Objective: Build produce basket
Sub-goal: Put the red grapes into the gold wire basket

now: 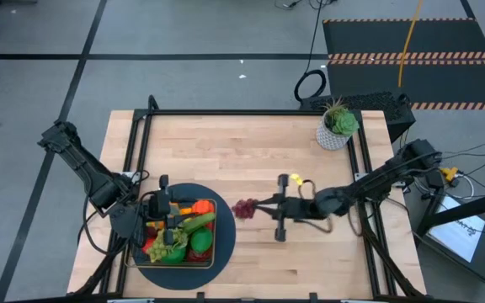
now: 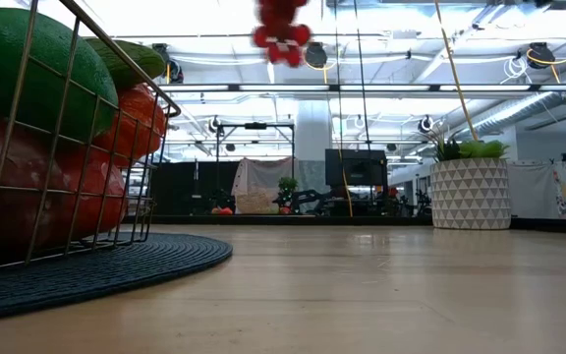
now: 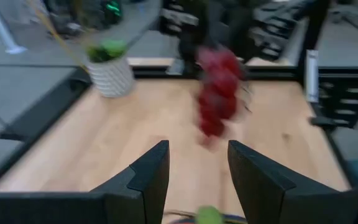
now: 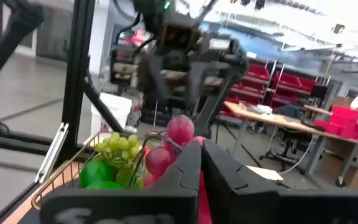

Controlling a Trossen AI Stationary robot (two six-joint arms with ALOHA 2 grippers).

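High view: right gripper (image 1: 255,207) with fingers pinching the red grapes (image 1: 244,208), carried above the worktop (image 1: 251,151) just short of the basket (image 1: 210,246); left gripper (image 1: 163,220) over the basket's produce (image 1: 183,236).

Low view: grapes hang high, clear of the worktop; basket on a round mat (image 2: 116,265).

Left wrist: fingers (image 3: 151,171) spread, empty, grapes straight ahead.

Right wrist: fingers (image 4: 185,171) pressed on the grapes, basket beyond them.
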